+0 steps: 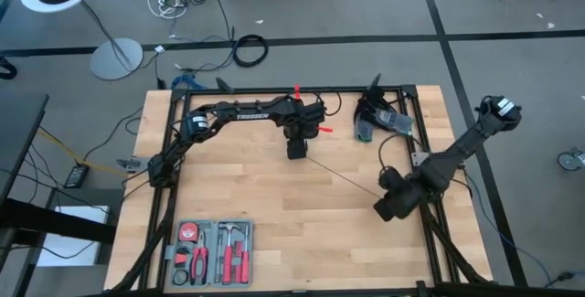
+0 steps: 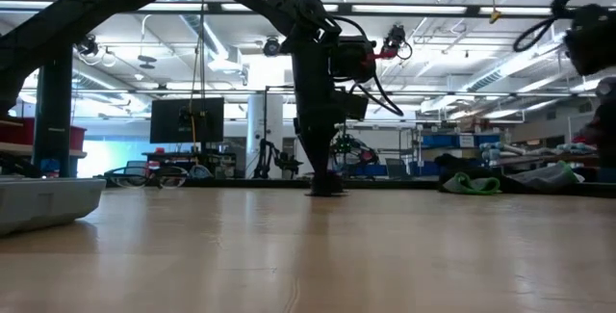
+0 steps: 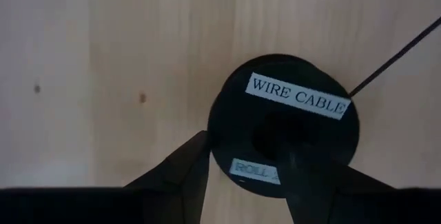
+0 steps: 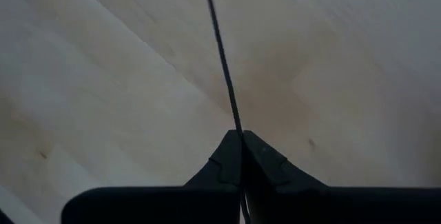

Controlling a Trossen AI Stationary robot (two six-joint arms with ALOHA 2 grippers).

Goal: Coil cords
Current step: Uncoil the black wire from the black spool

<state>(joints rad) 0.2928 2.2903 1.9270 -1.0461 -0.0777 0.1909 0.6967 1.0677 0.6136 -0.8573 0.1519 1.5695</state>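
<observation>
The cord is a very thin black line stretched across the wooden table from a round black disc-shaped spool, labelled "WIRE CABLE", to my right gripper. The spool lies flat on the table at its far middle, under my left gripper, which points straight down and is part open on it. My right gripper stands near the table's right edge, shut on the cord. In the low view my left gripper reaches down to the tabletop. My left gripper comes at the spool from above. One finger stands against the spool's outer rim and the other reaches toward its centre hole. The spool lies flat on the table. My right gripper pinches the thin cord between its two fingertips, slanting steeply down. The fingers lie along the cord, which runs straight away from them, taut, above the table toward the spool.
A grey tool tray with red-handled tools sits at the near left. A pile of black and green gear lies at the far right corner. A dark metal frame runs round the table's edges.
</observation>
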